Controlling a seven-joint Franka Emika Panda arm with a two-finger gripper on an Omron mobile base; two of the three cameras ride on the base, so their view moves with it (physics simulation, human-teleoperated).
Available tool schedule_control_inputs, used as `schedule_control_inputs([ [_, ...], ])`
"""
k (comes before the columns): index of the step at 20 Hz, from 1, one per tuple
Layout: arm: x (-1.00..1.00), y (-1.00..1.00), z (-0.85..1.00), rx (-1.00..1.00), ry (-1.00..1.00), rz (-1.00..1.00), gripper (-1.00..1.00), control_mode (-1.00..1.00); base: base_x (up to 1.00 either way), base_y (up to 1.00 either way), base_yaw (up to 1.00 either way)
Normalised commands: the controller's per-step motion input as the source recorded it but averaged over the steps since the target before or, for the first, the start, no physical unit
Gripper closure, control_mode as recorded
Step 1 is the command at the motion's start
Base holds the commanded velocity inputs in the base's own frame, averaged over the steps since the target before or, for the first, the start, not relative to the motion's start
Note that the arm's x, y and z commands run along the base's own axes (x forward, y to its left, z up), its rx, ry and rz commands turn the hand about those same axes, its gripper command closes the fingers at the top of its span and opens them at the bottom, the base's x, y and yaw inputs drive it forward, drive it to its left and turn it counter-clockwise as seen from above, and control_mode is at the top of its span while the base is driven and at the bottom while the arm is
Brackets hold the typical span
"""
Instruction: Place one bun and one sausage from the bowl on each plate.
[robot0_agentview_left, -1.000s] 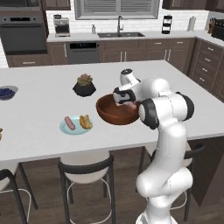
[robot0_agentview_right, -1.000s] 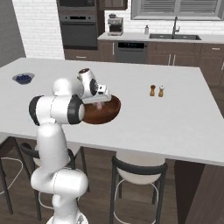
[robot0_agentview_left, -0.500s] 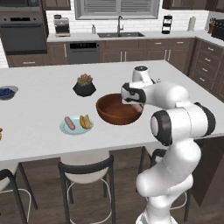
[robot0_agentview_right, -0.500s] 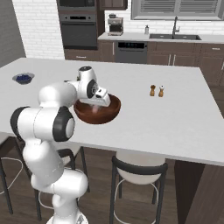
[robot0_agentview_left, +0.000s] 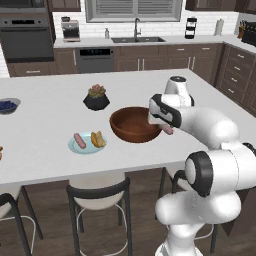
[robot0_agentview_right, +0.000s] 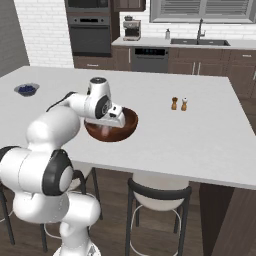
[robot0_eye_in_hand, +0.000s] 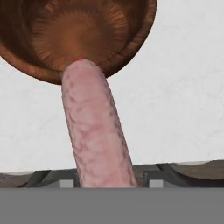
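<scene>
Hand view: sausage (robot0_eye_in_hand: 98, 131) pinched in gripper, pointing up toward the bowl (robot0_eye_in_hand: 131, 48) rim, bowl's inside bare wood. Left base view: gripper (robot0_agentview_left: 165, 128) at bowl's (robot0_agentview_left: 131, 131) right rim, sausage (robot0_agentview_left: 167, 130) end poking out; light-blue plate (robot0_agentview_left: 86, 147) left of bowl holds a sausage and bun. Right base view: gripper in sight over bowl; salt and pepper shakers (robot0_agentview_right: 179, 104) right of bowl (robot0_agentview_right: 126, 125).
</scene>
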Motion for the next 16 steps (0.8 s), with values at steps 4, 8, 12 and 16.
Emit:
schedule_control_inputs([
  [4,-0.61,0.0,0.0,0.0,-0.01,0.03,1.0,-1.0,0.0,0.0,0.0],
  [8,-0.67,0.02,0.0,0.0,-0.03,0.0,1.0,-1.0,0.0,0.0,0.0],
  [12,-0.26,0.02,0.0,0.0,-0.02,0.0,1.0,-1.0,0.0,0.0,0.0],
  [16,-0.03,0.0,0.0,0.0,-0.01,0.0,1.0,1.0,-0.4,0.09,0.0],
])
